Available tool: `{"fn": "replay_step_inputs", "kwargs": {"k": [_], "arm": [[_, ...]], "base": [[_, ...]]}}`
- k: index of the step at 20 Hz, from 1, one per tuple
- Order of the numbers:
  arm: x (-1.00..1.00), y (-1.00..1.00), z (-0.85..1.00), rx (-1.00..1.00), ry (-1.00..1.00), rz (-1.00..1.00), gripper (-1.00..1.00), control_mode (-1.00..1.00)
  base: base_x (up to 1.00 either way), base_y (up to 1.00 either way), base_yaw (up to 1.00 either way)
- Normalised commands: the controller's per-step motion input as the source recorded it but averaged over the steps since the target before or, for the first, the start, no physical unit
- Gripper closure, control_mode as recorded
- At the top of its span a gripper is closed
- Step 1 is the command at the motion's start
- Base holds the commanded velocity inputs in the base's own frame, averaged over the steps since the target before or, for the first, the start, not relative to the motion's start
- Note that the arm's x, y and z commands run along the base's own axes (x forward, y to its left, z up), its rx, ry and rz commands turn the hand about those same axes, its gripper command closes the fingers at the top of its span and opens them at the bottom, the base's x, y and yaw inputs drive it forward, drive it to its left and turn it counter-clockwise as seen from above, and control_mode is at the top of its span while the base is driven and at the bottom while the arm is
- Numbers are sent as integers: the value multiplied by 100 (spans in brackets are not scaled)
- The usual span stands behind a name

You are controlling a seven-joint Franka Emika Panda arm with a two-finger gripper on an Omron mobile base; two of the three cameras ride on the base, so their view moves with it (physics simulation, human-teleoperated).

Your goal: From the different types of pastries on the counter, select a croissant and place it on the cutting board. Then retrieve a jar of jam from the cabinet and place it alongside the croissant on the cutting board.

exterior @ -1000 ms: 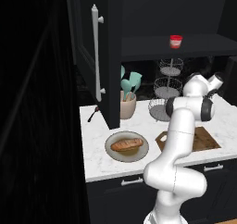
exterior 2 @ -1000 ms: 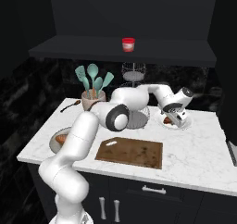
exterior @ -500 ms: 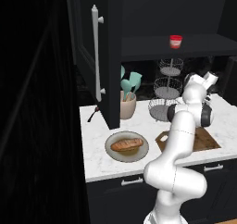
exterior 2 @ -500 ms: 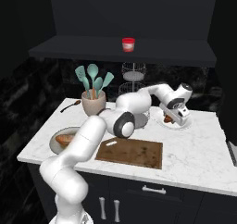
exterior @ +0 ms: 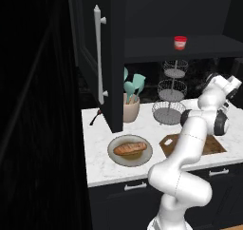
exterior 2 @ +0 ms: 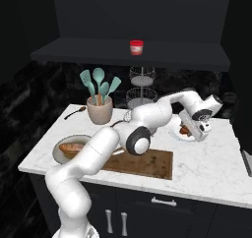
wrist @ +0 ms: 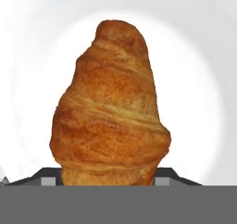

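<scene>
The gripper point(exterior 2: 193, 132) is lowered over a white plate point(exterior 2: 173, 130) at the right end of the counter point(exterior 2: 216, 158). The croissant point(wrist: 111, 107) lies on that plate, directly below the hand and close to it. Finger tips show on either side of the pastry, wide apart. The cutting board point(exterior 2: 152, 164) lies bare at the counter's front edge. The long loaf point(exterior: 130, 148) rests on a grey plate point(exterior: 115, 155). The jar of jam point(exterior 2: 136, 47) stands on the cabinet shelf point(exterior 2: 88, 56)
</scene>
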Motion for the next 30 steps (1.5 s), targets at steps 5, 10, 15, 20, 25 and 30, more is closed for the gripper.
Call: {"fn": "replay_step_inputs", "kwargs": {"k": [5,10,15,20,25,30], "arm": [[-100,65,12,6,0,-29,100,-100],[-100,97,3,0,-15,-30,100,-100],[-100,99,25,-4,-21,-29,100,-100],[-100,94,56,-24,-10,-13,100,-100],[-93,75,10,-31,3,-5,100,-100],[-18,22,0,-26,19,0,100,-100]], "base": [[0,0,0],[0,0,0],[0,0,0],[0,0,0],[0,0,0],[0,0,0]]}}
